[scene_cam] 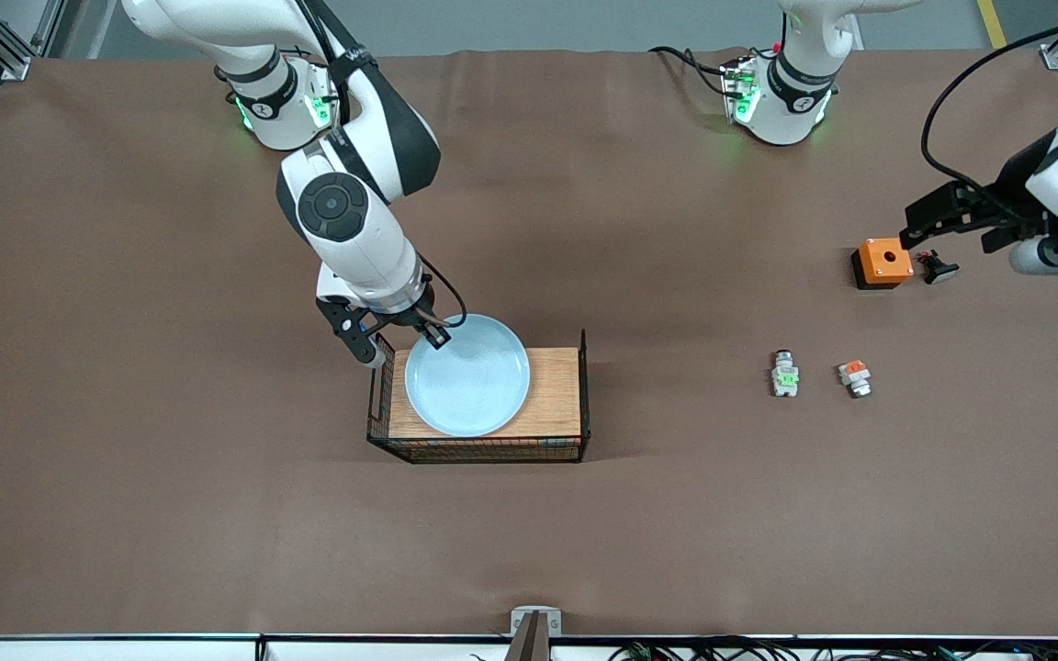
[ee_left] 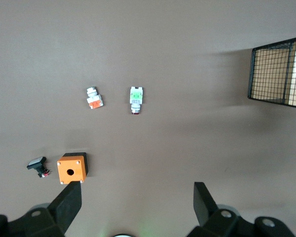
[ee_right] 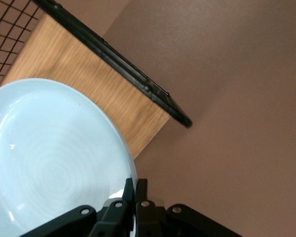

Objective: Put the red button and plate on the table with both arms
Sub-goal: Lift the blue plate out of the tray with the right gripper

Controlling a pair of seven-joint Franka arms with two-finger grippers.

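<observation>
- The plate, round and pale blue with a raised rim, lies on the wood top of the black wire tray, which stands on the brown surface. The tray serves as the landmark for all places here.
- The right tool is at the plate's rim, on the edge of the tray that faces the robot bases. In the right wrist view the right tool has its two fingers pressed narrow, pinching the plate at the rim.
- The red button, a small white-grey piece with a green mark, lies on the surface well apart from the tray, toward the left arm's end. In the left wrist view its dark end shows on the red button.
- A like piece with an orange-red mark lies just beside the red button, farther still from the tray.
- An orange box with a round hole in its top sits farther from the front camera than those two pieces, and a small black part lies next to it.
- The left tool hangs over the surface near the orange box, well away from the tray, its fingers spread wide and holding nothing.
- No brand, label or writing can be read on any of these things.
</observation>
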